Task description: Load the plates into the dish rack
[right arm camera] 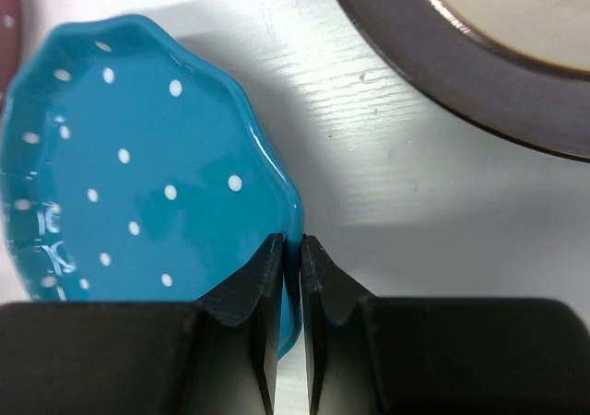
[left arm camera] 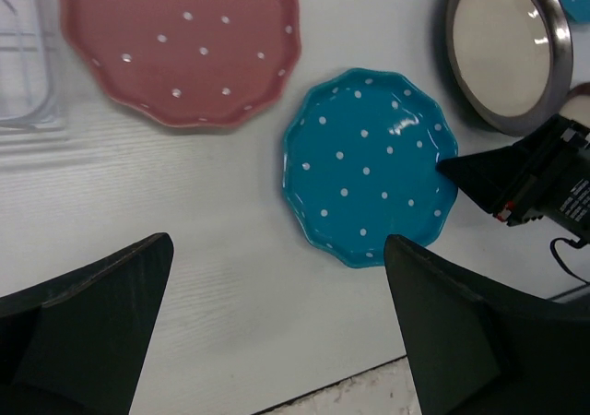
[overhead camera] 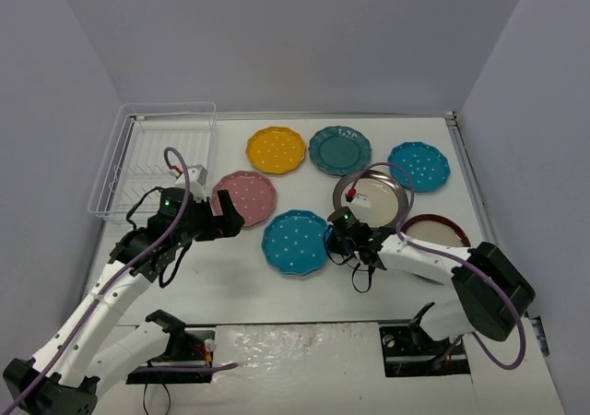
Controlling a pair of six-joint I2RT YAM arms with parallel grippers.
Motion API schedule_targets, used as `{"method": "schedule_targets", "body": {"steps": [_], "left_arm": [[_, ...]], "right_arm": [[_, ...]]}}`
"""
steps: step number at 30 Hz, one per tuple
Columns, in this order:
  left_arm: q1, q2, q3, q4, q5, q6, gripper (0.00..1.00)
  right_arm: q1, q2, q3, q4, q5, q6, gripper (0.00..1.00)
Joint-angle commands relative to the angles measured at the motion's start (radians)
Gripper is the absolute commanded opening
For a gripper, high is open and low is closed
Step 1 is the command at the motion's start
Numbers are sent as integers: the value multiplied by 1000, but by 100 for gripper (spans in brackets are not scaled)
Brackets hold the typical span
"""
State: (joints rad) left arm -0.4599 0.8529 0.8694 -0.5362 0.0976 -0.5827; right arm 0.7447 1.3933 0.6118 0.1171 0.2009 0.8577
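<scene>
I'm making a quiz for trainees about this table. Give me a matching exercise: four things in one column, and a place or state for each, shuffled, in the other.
1 yellow plate
2 pink plate
3 near blue plate
4 left hand

A open
B rim pinched by the right hand
C nearest the dish rack
D beside the dark teal plate

Pairs: 1-D, 2-C, 3-B, 4-A

Left edge of pink plate (overhead camera: 251, 192) behind left claw (overhead camera: 228, 214), top view.
</scene>
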Motion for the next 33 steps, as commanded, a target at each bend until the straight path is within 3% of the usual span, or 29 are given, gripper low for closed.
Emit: {"method": "schedule_targets", "body": {"steps": [1, 10, 18, 33], "left_arm": [[-74, 37, -46, 132, -1, -136, 97], [-125, 39, -237, 304, -11, -383, 97], [-160, 124, -285, 412, 8, -422, 97], [-189, 280, -343, 615, 41, -552, 97]], "right_arm": [[-46, -163, 3, 9, -9, 12, 0], [-119, -230, -50, 42, -112, 58, 0], [-177, -227, -145, 201, -292, 125, 0], [-192, -304, -101, 199, -316, 220, 0]]}}
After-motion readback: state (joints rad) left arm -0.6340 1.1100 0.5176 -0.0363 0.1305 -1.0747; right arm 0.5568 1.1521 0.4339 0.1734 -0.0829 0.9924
